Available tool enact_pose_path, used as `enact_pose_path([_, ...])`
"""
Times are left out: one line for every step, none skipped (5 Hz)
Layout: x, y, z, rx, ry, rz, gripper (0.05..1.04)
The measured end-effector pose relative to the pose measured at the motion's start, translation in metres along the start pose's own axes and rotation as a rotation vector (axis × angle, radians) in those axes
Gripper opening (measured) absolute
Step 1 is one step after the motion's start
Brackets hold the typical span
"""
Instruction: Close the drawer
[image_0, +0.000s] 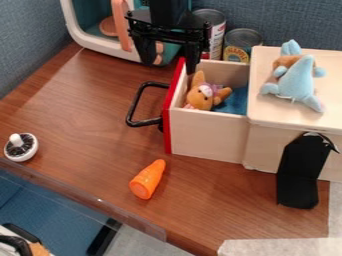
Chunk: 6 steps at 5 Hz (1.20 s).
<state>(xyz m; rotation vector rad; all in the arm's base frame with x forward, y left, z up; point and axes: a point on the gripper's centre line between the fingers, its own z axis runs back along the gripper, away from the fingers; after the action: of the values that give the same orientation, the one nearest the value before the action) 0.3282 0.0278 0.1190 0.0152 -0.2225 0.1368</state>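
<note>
At 12 o'clock, gripper (169, 66) released, likely lining up; next, push drawer shut (207, 136) by red front (167, 137) toward 3.

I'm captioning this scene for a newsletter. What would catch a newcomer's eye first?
Probably the drawer, pulled open behind its red front, with a small brown plush toy inside. The bright orange toy carrot lying on the brown table nearer the camera stands out too, as does the black gripper hanging open near the drawer's far corner.
</note>
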Motion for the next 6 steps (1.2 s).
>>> enact_pose_path([-0.005,-0.001,-0.009,-0.003,0.037,0.001,1.001])
enact_pose_path([-0.012,0.047,-0.009,0.001,0.068,0.129,1.001])
enact_pose_path([-0.015,0.083,0.001,-0.023,0.038,0.215,1.001])
enact_pose_path([-0.017,0.104,0.004,-0.042,0.020,0.269,1.001])
enact_pose_path([-0.019,0.105,-0.023,-0.050,0.072,0.285,1.001])
enact_pose_path([-0.024,0.109,-0.068,-0.042,0.149,0.301,1.001])
